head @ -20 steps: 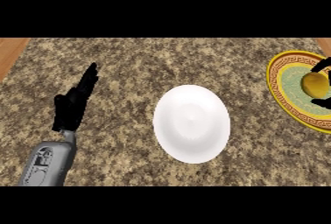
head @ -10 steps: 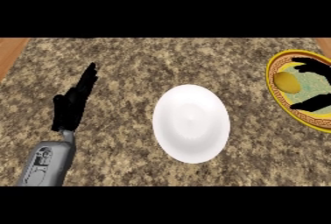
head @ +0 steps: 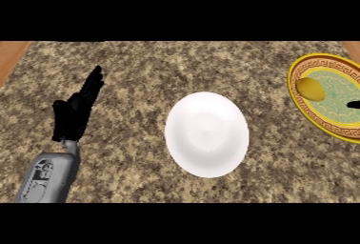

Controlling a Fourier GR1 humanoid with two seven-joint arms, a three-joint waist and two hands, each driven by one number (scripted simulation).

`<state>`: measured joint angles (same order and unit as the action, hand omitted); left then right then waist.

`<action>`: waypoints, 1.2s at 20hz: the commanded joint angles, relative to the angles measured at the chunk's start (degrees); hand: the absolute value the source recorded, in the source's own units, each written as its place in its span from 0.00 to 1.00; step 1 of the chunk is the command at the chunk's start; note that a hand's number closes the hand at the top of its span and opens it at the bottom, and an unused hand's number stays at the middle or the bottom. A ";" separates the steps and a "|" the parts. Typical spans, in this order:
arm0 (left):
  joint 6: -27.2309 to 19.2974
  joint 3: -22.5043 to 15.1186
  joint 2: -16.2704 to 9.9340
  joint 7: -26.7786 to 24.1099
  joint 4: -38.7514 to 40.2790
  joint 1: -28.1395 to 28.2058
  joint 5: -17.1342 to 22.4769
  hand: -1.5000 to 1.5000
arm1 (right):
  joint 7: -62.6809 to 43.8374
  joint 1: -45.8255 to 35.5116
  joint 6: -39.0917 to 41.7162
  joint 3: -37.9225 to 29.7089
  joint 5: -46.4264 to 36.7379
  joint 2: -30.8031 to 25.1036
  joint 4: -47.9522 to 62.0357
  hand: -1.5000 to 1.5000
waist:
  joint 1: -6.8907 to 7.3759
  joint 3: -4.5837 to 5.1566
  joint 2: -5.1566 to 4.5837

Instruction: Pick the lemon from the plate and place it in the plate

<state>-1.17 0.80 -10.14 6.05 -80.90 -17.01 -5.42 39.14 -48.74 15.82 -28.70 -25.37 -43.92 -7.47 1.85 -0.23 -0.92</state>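
Fingers of the right hand (head: 354, 104) barely peek in at the right edge, so can't tell if they're apart or curled.

Lemon (head: 310, 89) sits unheld on the yellow patterned plate (head: 304, 72); white plate (head: 206, 134) waits mid-counter, probably the drop spot. Left hand (head: 77, 112) rests left, fingers straight. No readable labels anywhere.

There are two plates on the counter (head: 141, 62). One is a plain white plate (head: 206, 134), in the middle of the counter. The other is a yellow plate (head: 329, 97) with a green middle, to the right of the white plate. There is one lemon (head: 310, 89), and it lies on the yellow plate. One whole hand, the left hand (head: 76, 112), shows left of the white plate. Only one dark tip of the right hand (head: 354, 104) shows, over the yellow plate.
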 commanded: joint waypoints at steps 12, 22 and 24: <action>0.35 0.53 0.25 -1.02 0.31 -0.19 0.38 0.50 | 1.16 10.48 13.08 -8.43 8.24 -14.73 1.86 0.00 | 0.34 -0.32 -0.55; -0.30 0.81 0.38 -0.30 -0.29 -0.49 0.18 0.50 | 1.62 14.25 15.32 -8.97 8.81 -17.70 0.33 0.00 | 0.87 -0.68 -0.90; 0.74 -0.12 0.54 -0.14 -0.44 -0.27 0.28 0.50 | 1.50 14.70 14.21 -8.72 8.62 -16.10 0.23 0.00 | 1.34 -0.71 -0.98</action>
